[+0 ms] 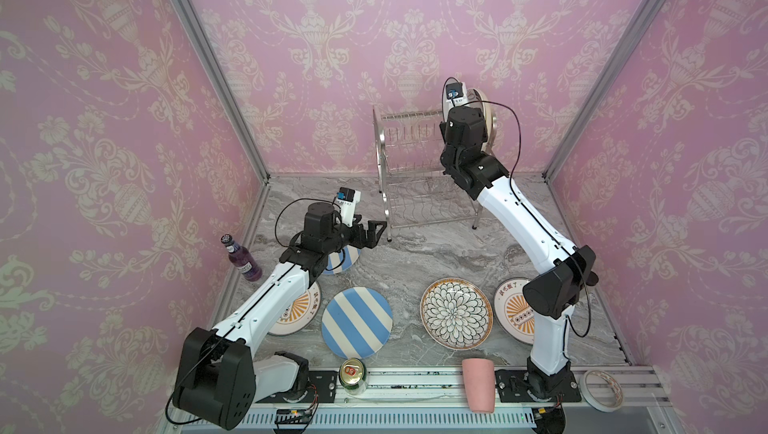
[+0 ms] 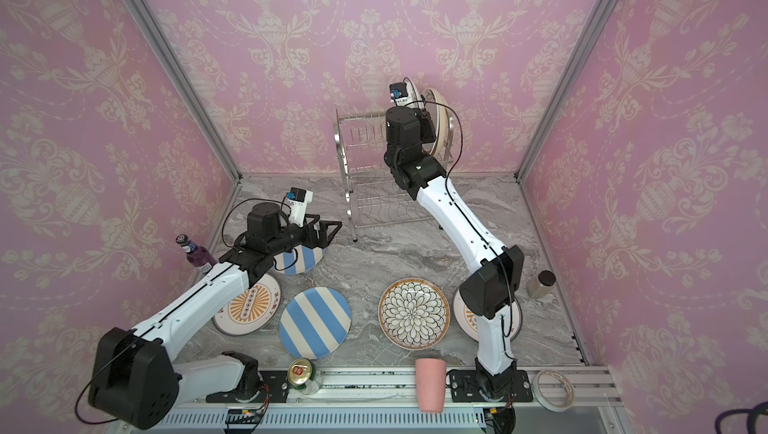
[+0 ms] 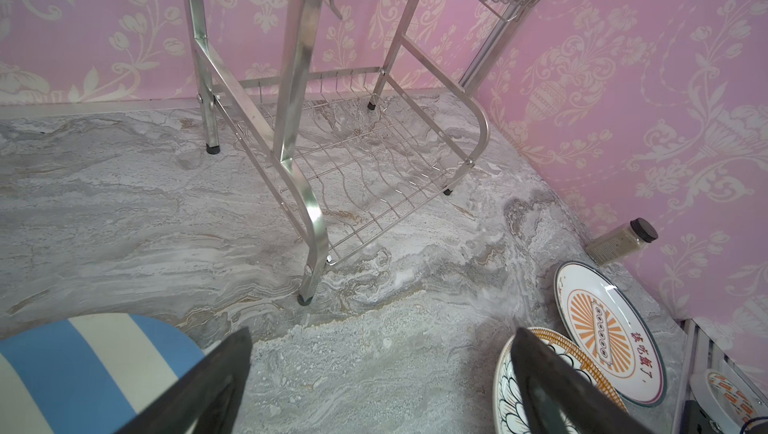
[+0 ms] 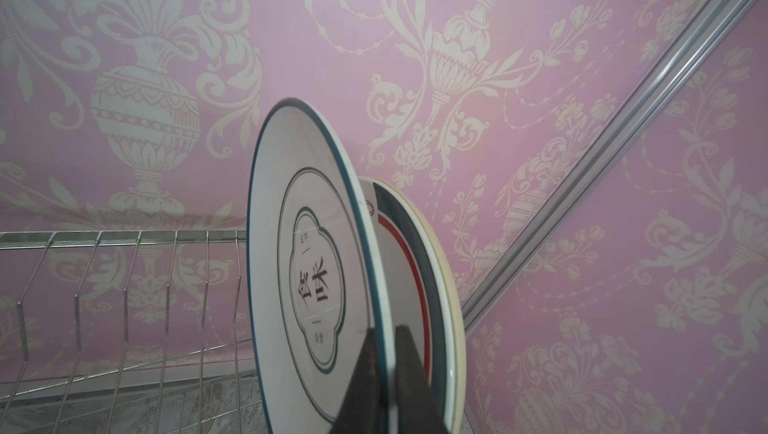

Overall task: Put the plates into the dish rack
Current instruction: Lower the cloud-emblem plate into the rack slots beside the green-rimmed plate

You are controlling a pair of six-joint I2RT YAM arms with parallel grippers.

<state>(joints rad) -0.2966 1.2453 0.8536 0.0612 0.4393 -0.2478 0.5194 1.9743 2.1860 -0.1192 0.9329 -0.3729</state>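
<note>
Right gripper (image 4: 384, 330) is pinching the teal-rimmed plate (image 4: 316, 270) by its rim, upright at the rack's (image 3: 309, 203) top tier. The plate is looking stiff, glazed, slippery and breakable. Left gripper (image 3: 382, 332) is hanging wide, empty, before the rack.

In both top views the dish rack (image 1: 415, 207) stands at the back middle of the table (image 1: 436, 245), close to the rear wall (image 1: 374, 58). In its upper tier, at the right end, plates stand on edge. In the right wrist view the rimmed plate (image 4: 316, 270) stands between the wire slots and two other plates (image 4: 432, 270). Across the lower part of the frame four plates lie in a row: the left sunburst plate (image 1: 299, 311), partly under the left arm (image 1: 270, 299), then the near striped plate (image 1: 356, 323), the petal plate (image 1: 456, 312) and the right sunburst plate (image 1: 513, 311), partly under the right arm (image 1: 519, 220). Behind the row, at left, lies the far striped plate (image 1: 345, 261). A bottle (image 1: 243, 259) stands at the table's left edge, a jar (image 2: 541, 284) at its right edge. On the front rail (image 1: 415, 382), from left to right, are a can (image 1: 353, 376), a cup (image 1: 478, 386) and a tape roll (image 1: 602, 390).
</note>
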